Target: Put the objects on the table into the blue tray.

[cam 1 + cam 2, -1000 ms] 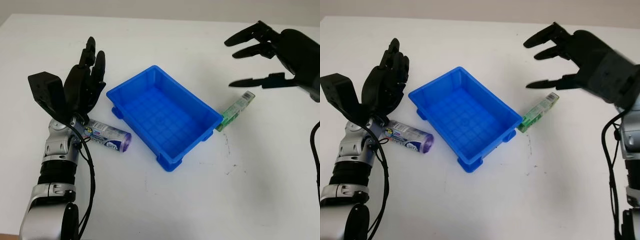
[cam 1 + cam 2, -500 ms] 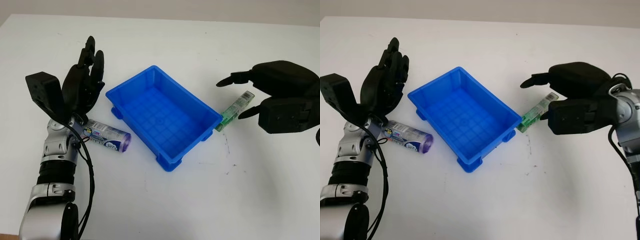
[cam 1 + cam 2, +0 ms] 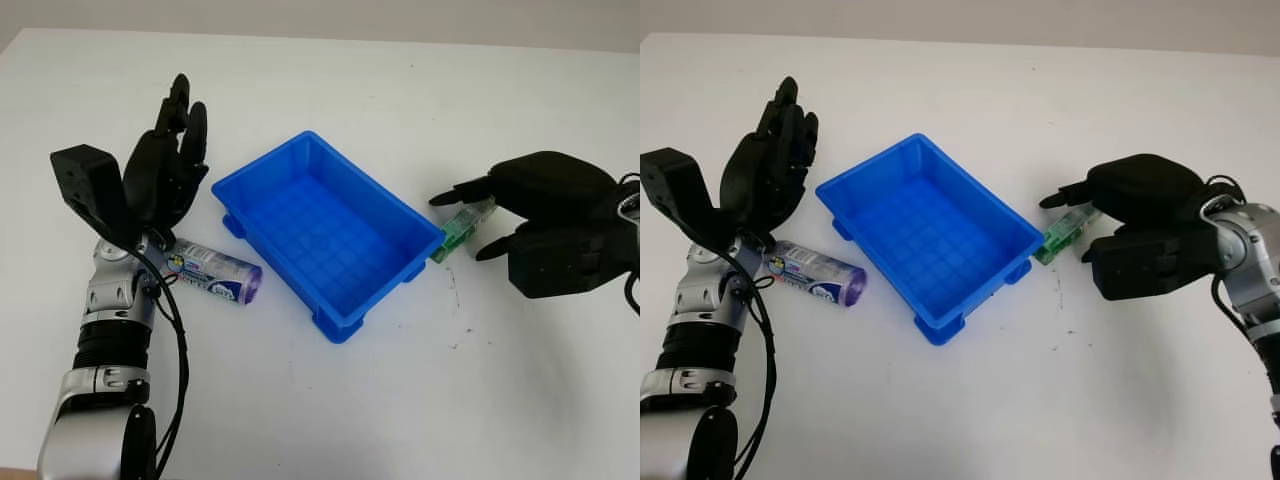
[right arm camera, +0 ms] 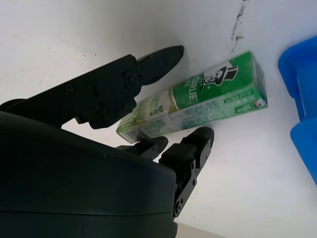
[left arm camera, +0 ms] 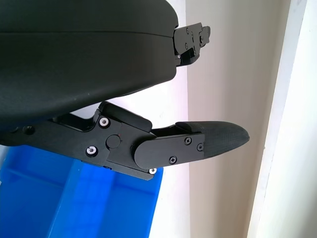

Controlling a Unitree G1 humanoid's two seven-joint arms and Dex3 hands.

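Note:
The blue tray [image 3: 262, 161] stands empty mid-table, set at an angle. A green toothpaste box [image 3: 1057, 237] lies on the table against the tray's right corner. My right hand [image 3: 460, 227] is down over it and open. In the right wrist view its fingers [image 4: 148, 67] flank the box [image 4: 213, 99] on both long sides, and the box stays flat on the table. A purple-and-white tube [image 3: 215, 276] lies left of the tray. My left hand [image 3: 172, 160] is held upright above the tube, open, holding nothing.
White table all round, with small black marks [image 3: 452, 292] in front of the green box. A corner of the tray [image 5: 74, 198] lies beside my left hand in the left wrist view. The table's far edge runs along the top.
My right hand came down from high at the far right onto the green box, and its fingers now straddle it. The left hand and the tube have barely moved.

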